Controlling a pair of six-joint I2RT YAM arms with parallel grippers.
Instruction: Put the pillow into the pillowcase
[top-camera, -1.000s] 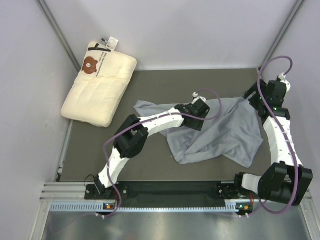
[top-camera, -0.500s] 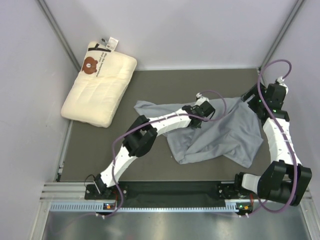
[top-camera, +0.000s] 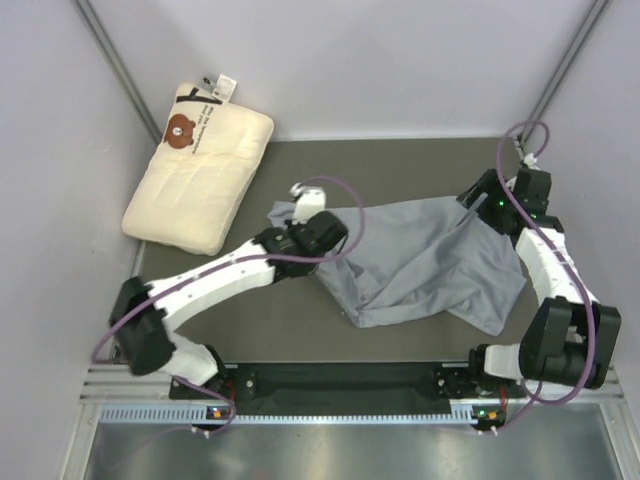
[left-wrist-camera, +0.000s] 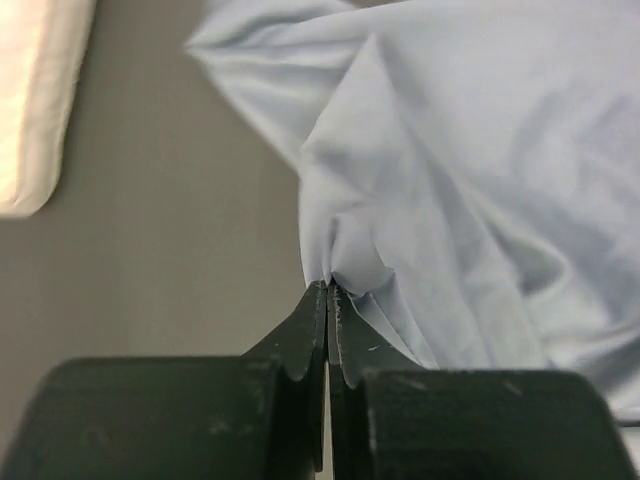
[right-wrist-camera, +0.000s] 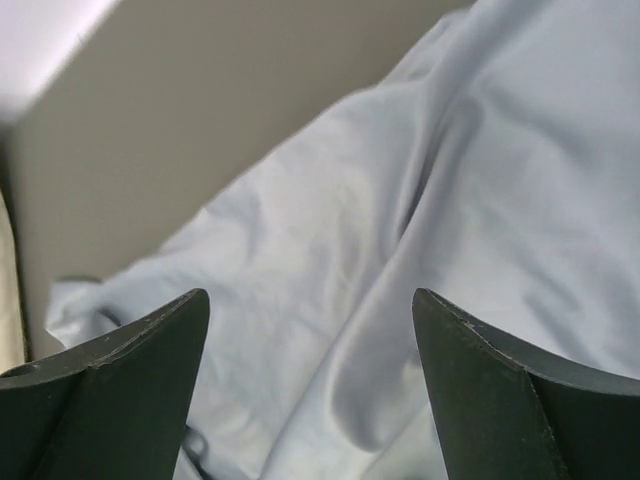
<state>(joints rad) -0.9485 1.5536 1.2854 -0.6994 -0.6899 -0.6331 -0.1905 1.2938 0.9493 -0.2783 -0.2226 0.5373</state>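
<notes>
Left wrist view: the left tool (left-wrist-camera: 327, 290) pinches a fold of the pillowcase (left-wrist-camera: 480, 180) — thin, floppy and light, I think, and best held by its open edge. The right tool (right-wrist-camera: 310, 297) gapes above it. The squashy pillow (top-camera: 200, 180) lies well apart — far-left on the table (top-camera: 400, 165).

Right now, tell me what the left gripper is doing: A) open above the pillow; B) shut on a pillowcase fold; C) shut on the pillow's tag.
B: the left gripper pinches a fold of the pillowcase between closed jaws, apart from the pillow.
</notes>
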